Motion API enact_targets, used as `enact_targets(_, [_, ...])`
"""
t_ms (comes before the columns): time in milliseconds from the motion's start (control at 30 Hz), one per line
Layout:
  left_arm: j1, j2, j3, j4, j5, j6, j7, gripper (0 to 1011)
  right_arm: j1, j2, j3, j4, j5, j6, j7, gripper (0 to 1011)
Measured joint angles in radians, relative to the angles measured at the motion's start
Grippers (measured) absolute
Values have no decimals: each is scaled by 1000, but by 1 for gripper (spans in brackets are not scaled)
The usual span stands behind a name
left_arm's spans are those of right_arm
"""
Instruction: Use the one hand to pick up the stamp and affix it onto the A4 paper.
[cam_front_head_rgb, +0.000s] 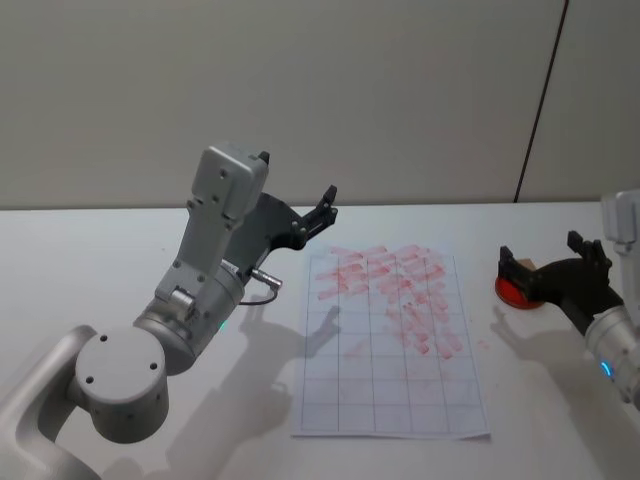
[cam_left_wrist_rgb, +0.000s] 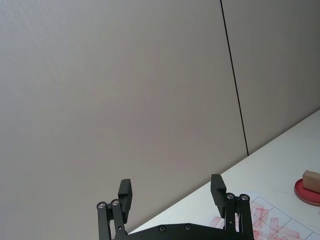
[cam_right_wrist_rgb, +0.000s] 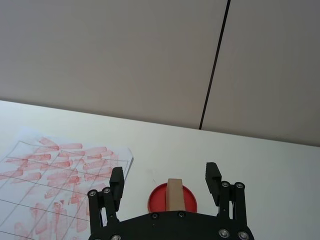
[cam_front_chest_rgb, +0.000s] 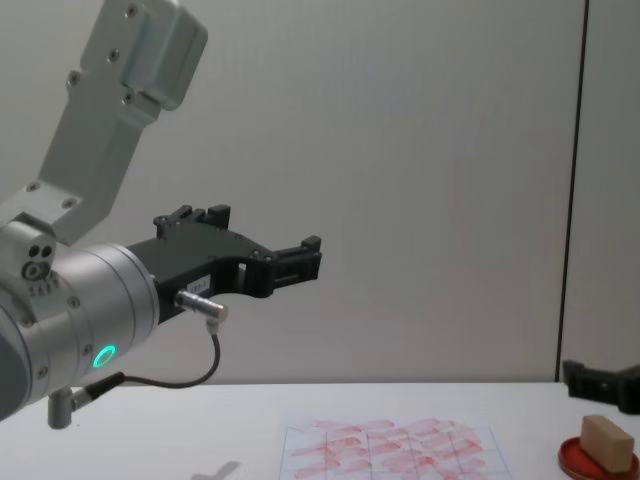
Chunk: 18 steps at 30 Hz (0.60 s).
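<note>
The paper lies nearest, flat on the white table, a sheet printed with a thin grid. Its near rows are bare; the far half is crowded with red-pink marks.

To the left of the sheet the left arm rises off the table, thick and silver with a green ring glowing on it. The left gripper is held up in the air by the paper's far left corner. Its two black fingers are spread wide and hold nothing.

Further back on the right, just off the sheet's far right corner, sits a flat round red dish. The stamp — a small tan wooden block — stands upright on it. The right gripper is over the dish with its fingers wide apart, not clamped on anything. From its own wrist camera the block shows between the two fingers. From the chest camera one black finger hangs just above the block, with a thin gap between them.

Behind the table stands a plain pale wall — a dark vertical seam runs down it on the right.
</note>
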Motion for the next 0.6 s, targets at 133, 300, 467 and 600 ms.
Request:
enact_targets(133, [0,0,0,0,0,0,0,1001,28,-11,1,57,-8,1,15,1001])
enact_targets(300, [0,0,0,0,0,0,0,1001,45,-18,1,94,-13,3,25,1001])
enact_targets(467, [0,0,0,0,0,0,0,1001,67,-28,1,142,-17,10,33,1001])
enact_targets(600, [0,0,0,0,0,0,0,1001,82,-35,2,177,-18,15,37,1001])
